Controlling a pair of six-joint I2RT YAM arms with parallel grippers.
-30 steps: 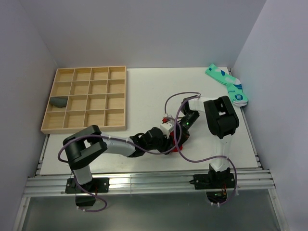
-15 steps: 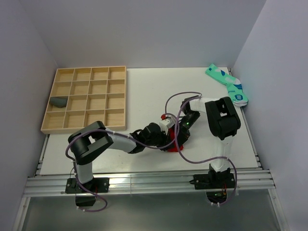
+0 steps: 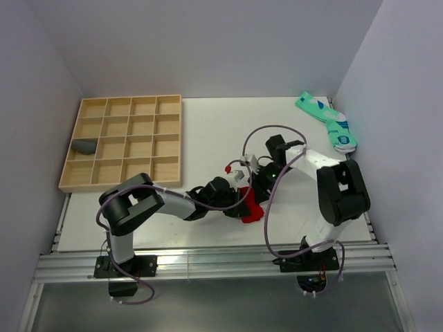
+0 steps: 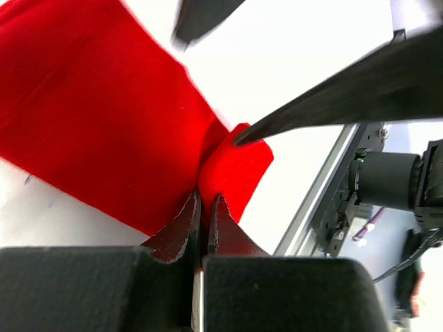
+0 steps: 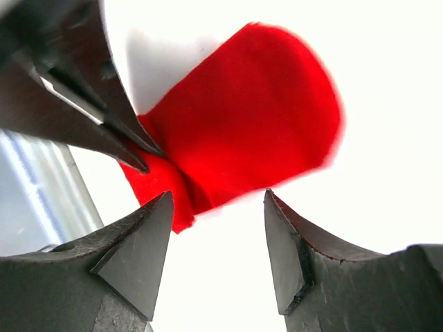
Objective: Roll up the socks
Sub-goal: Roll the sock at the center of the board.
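A bright red sock (image 3: 253,211) lies flat on the white table near the front edge. It fills the upper left of the left wrist view (image 4: 104,117) and the middle of the right wrist view (image 5: 256,117). My left gripper (image 3: 241,203) is shut on a pinched fold at the sock's corner (image 4: 205,198). My right gripper (image 3: 261,187) stands open just beside the sock (image 5: 218,195), with only bare table between its fingers. A dark grey sock (image 3: 84,146), bunched up, sits in a left cell of the wooden tray (image 3: 168,142).
Mint-green patterned socks (image 3: 329,121) lie at the table's back right corner. The metal frame rail (image 3: 208,263) runs along the near edge, close to the red sock. The right arm's finger (image 4: 346,90) crosses the left wrist view.
My left gripper has shut on the red sock's corner. My right gripper has opened and drawn back off the sock, its arm swinging right. More of the sock now shows.
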